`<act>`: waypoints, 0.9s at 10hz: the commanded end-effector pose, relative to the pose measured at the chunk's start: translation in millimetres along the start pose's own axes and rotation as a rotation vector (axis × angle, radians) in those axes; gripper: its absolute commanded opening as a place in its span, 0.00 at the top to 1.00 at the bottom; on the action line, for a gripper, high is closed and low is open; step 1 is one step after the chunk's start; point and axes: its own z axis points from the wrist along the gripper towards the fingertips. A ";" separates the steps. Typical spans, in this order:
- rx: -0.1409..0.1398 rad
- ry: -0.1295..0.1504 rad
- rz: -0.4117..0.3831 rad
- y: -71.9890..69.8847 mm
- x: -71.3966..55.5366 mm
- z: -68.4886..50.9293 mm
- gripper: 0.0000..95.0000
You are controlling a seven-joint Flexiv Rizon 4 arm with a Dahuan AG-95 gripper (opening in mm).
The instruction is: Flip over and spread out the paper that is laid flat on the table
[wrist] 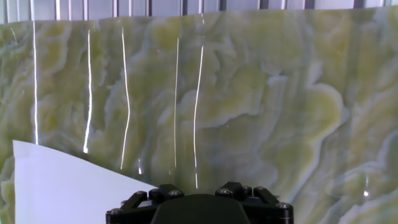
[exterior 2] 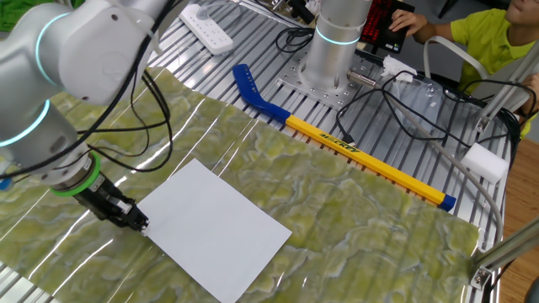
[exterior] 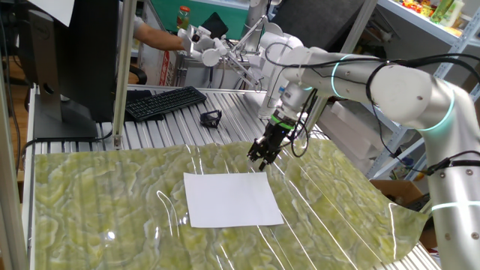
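Note:
The paper (exterior: 231,198) is a blank white sheet lying flat on the green-yellow marbled table (exterior: 97,202). It also shows in the other fixed view (exterior 2: 215,229) and at the lower left of the hand view (wrist: 68,186). My gripper (exterior: 262,160) hangs just over the sheet's far right corner; in the other fixed view the gripper (exterior 2: 137,220) sits at the sheet's left corner. Nothing is held. In the hand view only the black gripper body (wrist: 199,205) shows, and the fingertips are hidden, so I cannot tell how the jaws stand.
A black keyboard (exterior: 163,102) and a small black object (exterior: 211,118) lie on the ribbed metal section behind the mat. A monitor (exterior: 71,60) stands at the back left. A blue and yellow bar (exterior 2: 354,151) lies beyond the mat. People are at the table's far side.

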 end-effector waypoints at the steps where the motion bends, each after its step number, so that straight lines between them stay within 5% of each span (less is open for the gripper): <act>1: -0.006 0.007 0.005 1.1 -2.4 0.2 0.40; 9: 0.000 0.010 0.022 5.8 5.6 3.9 0.40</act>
